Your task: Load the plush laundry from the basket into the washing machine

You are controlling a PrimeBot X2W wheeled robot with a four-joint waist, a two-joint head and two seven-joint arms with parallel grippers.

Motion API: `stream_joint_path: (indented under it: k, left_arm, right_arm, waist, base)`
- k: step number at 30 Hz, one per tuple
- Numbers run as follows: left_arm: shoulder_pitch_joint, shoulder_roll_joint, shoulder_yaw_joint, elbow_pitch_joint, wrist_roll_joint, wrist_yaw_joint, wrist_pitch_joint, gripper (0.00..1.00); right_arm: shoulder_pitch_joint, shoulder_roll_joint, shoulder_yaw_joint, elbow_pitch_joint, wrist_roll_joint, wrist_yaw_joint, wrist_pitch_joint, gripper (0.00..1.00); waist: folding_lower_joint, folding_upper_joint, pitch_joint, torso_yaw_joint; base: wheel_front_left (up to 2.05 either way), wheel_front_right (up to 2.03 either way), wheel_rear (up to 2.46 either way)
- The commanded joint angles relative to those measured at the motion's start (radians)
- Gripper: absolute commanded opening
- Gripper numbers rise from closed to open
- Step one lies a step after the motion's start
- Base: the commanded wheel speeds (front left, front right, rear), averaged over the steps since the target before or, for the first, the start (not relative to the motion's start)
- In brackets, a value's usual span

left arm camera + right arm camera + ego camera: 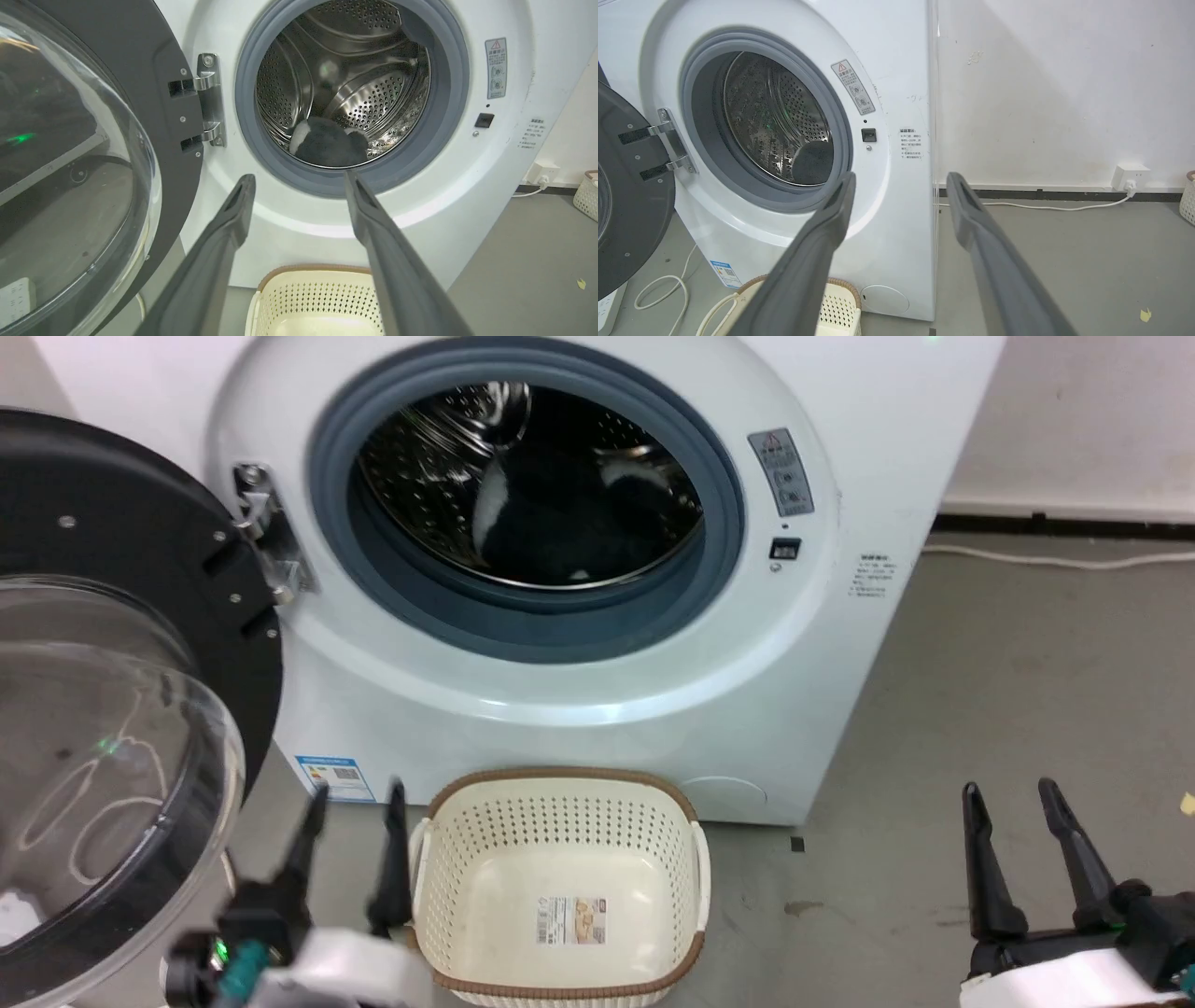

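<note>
The black plush laundry (569,513) with white patches lies inside the steel drum of the washing machine (597,709); the left wrist view shows the plush laundry (327,140) low in the drum, and the right wrist view a dark part of it (811,162). The cream basket (560,887) with a brown rim stands on the floor before the machine, holding nothing but its label. My left gripper (355,798) is open just left of the basket. My right gripper (1013,793) is open over the floor at the lower right. Both hold nothing.
The black-rimmed domed door (103,709) stands swung open at the left, close to my left arm. A white cable (663,291) lies on the floor by the machine's left foot. A wall socket (1129,177) and another basket (586,196) are off to the right.
</note>
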Motion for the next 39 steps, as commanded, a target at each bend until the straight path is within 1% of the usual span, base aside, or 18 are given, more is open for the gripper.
stream_joint_path:
  k: [1,4,9,19,20,39]
  left_arm:
    - [0.046,-0.011,-0.017,0.001,0.026,0.004,-0.004,1.0]
    - [0.082,-0.018,-0.037,0.008,0.065,0.013,-0.004,1.0]
    - [0.103,-0.032,-0.046,0.004,0.085,0.03,-0.004,1.0]
    - [0.104,-0.043,-0.039,0.006,0.086,0.031,-0.004,1.0]
    - [0.097,-0.043,-0.036,0.007,0.084,0.025,0.0,0.0]
    - [0.095,-0.045,-0.025,-0.01,0.1,0.023,0.032,0.0]
  right_arm:
    - [0.023,0.0,0.01,0.01,-0.002,-0.001,-0.004,1.0]
    - [0.033,0.0,0.019,0.028,-0.015,-0.001,-0.004,1.0]
    - [0.04,0.0,0.018,0.043,-0.018,-0.001,-0.004,1.0]
    - [0.038,0.0,0.028,0.055,-0.013,-0.001,-0.004,1.0]
    - [0.026,0.0,0.028,0.052,-0.012,0.0,0.0,0.0]
    - [0.018,0.0,0.034,0.046,-0.027,0.0,0.031,0.0]
  waist:
    - [0.0002,0.0,-0.021,0.016]
    - [0.0002,0.0,-0.027,0.022]
    - [0.0002,0.0,-0.035,0.031]
    - [0.0002,0.0,-0.038,0.036]
    - [0.0002,0.0,-0.038,0.036]
    - [0.0002,0.0,-0.039,0.032]
  base:
    - [0.0,0.0,0.0]
    - [0.0,0.0,0.0]
    - [0.0,0.0,0.0]
    - [0.0,0.0,0.0]
    - [0.0,0.0,0.0]
    - [0.0,0.0,0.0]
